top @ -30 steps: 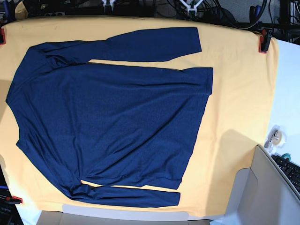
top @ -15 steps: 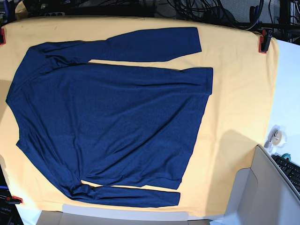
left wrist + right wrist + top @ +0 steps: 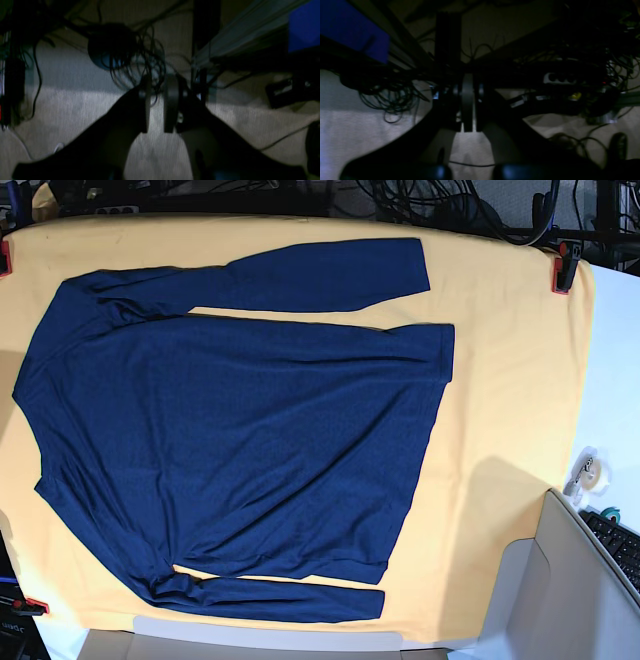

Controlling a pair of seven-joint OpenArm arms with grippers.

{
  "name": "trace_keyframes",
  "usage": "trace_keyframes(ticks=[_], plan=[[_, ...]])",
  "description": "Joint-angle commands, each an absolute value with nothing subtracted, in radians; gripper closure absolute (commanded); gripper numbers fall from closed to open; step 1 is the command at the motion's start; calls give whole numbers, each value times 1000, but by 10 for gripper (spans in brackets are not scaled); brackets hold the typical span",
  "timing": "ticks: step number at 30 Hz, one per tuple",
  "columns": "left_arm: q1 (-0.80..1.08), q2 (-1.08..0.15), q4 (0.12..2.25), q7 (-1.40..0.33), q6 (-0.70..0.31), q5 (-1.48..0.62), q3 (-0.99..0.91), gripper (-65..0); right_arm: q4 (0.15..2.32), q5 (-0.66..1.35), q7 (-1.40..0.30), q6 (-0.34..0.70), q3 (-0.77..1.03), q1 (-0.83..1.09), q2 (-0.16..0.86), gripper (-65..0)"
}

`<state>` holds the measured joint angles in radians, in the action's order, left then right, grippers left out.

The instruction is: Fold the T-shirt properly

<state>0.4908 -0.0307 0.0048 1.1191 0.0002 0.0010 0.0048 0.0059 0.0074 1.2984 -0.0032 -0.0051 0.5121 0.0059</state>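
Navy knit T-shirt [image 3: 240,450] lies flat on yellow cloth [image 3: 510,380], sleeves out, unfolded.
Soft, light, limp; prob. best pinched at hem or shoulder edge. Left gripper [image 3: 156,105] slightly apart, right gripper [image 3: 467,105] closed, both empty, off table.

A dark navy-blue long-sleeved knit T-shirt [image 3: 240,440] lies flat and unfolded, sleeves outstretched, on the yellow-orange table cloth [image 3: 510,380].
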Motion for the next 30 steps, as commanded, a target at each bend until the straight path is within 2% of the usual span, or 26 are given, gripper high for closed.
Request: trace_keyframes(ticks=[1,4,9,17,24,30], plan=[[526,-33,0,1202,2,1,7,-95,16,8,1328,-5,-4,535,8,-2],[553,-48,2,1305,2,1,12,-95,117,8,1328,-5,-4,579,28,-2],[585,-71,91,1296,4,-1,51,-95,401,10,1326,-5,-2,708,41,-2],[848,-74,613,1279,4,-1,45,-97,682,2,1325,-5,111,829,38,-3],[1001,-87,1096,978,4,-1,41,-118,898,2,1319,-5,113,911,39,-6],[1066,-88,1406,756,4,-1,42,-118,1107,1,1176,-5,147,969,33,-6]])
